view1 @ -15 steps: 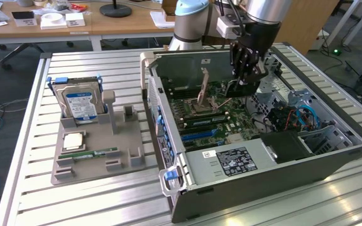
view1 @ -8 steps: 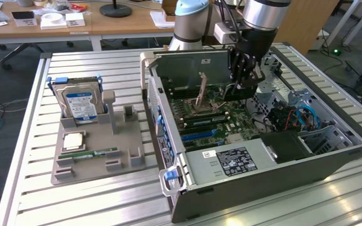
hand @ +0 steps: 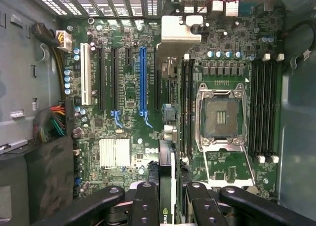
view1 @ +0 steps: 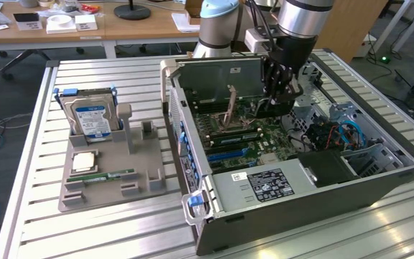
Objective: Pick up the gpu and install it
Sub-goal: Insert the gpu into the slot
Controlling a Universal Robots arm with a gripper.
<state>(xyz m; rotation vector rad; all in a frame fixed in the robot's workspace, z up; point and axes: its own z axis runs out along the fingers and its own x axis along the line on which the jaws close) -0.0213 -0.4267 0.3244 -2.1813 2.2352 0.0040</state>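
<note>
My gripper (view1: 277, 98) hangs inside the open computer case (view1: 379, 178), shut on the gpu (view1: 273, 109), a thin dark card held on edge above the motherboard (view1: 247, 137). In the wrist view the black fingers (hand: 143, 201) clamp the card from both sides. The gpu (hand: 166, 159) runs edge-on away from them to its silver end bracket (hand: 180, 28). The card lies parallel to the long blue expansion slot (hand: 143, 78) and slightly to one side of it, between that slot and the RAM slots beside the empty CPU socket (hand: 220, 117).
On the exterior view's left a grey holder (view1: 110, 167) carries a silver hard drive with a blue label (view1: 92, 118), a CPU chip (view1: 84, 161) and a green RAM stick (view1: 103, 176). Case walls, cable bundles (view1: 333, 135) and a drive cage surround the motherboard.
</note>
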